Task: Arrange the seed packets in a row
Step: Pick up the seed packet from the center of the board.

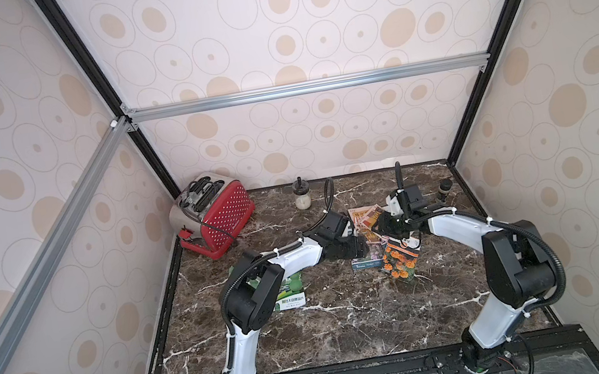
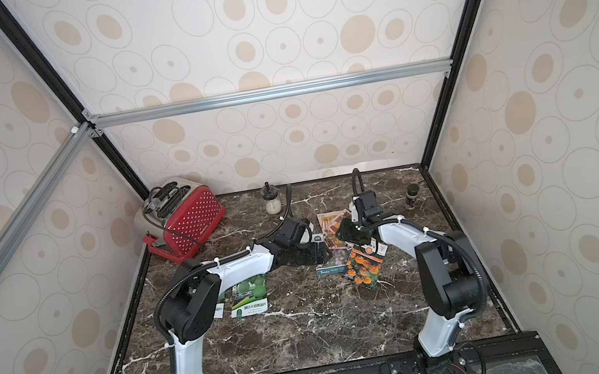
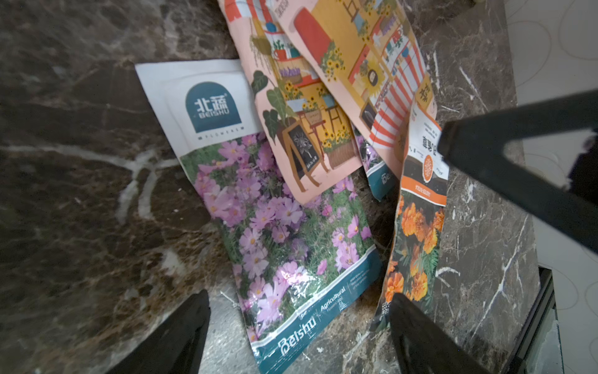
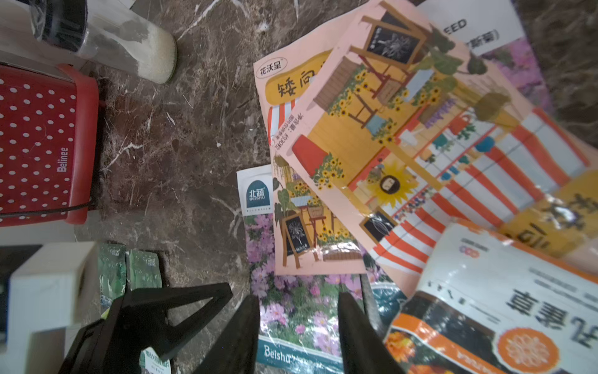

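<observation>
Several seed packets lie overlapped in a heap right of the table's middle. A purple-flower packet (image 3: 275,210) is at the bottom, with two peach shop-front packets (image 3: 291,113) (image 4: 420,136) across its top. An orange marigold packet (image 3: 417,226) (image 1: 399,261) rests alongside, partly lifted off the marble. My left gripper (image 3: 299,323) (image 1: 364,247) is open low over the purple packet's teal end. My right gripper (image 4: 299,330) (image 1: 378,230) faces it, jaws apart above the same packet with nothing between them. Two green gourd packets (image 2: 249,293) (image 4: 129,272) lie side by side to the left, partly under the left arm.
A red polka-dot toaster (image 1: 217,217) stands at the back left, with a small glass jar (image 1: 302,197) beside it. A dark little bottle (image 1: 445,189) is at the back right. The two grippers' fingertips are close together over the heap.
</observation>
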Motion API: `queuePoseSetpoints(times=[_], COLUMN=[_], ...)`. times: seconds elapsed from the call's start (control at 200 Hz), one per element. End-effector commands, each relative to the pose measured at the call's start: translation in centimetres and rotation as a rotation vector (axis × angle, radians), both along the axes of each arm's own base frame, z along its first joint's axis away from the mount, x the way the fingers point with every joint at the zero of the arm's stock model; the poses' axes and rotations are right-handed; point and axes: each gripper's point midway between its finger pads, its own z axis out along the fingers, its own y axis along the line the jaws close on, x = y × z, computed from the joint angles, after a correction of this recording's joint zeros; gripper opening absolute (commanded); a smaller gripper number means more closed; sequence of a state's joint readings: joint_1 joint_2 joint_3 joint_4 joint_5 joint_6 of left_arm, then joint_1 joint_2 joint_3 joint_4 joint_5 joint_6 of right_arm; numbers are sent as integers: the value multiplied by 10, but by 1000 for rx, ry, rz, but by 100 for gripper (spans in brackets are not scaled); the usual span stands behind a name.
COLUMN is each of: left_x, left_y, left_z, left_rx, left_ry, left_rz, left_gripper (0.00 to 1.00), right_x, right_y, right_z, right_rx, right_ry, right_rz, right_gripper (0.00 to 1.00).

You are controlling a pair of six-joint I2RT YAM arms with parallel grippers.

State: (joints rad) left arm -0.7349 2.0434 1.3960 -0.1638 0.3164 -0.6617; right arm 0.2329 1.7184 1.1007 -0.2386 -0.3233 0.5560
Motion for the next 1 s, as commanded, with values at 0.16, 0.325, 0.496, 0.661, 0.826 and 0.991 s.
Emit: queuePoseSetpoints(times=[0.16,0.325,0.496,0.661,0.826,0.991], left_x=[-1,-3,-3,-7,-9,-6], left_y=[4,4,-2,-9,-10,-7], left_z=[-25,-35,-47,-61,-71,-69], left_rx=[37,49,43,34,37,61], left_ry=[32,50,79,111,126,110], left_rz=[-8,-14,-26,-42,-48,-46], left_gripper=[87,85,75,60,36,4], right_x=[4,-1,-6,-8,-9,-12], right_y=[21,17,13,14,18,18], right_z=[-26,-45,-52,-54,-58,-60], right_rx=[1,-21,-24,7,51,65], right_ry=[49,92,100,100,111,114], right_rz=[37,23,-9,-34,-38,-38], right_gripper=[41,39,37,35,34,33])
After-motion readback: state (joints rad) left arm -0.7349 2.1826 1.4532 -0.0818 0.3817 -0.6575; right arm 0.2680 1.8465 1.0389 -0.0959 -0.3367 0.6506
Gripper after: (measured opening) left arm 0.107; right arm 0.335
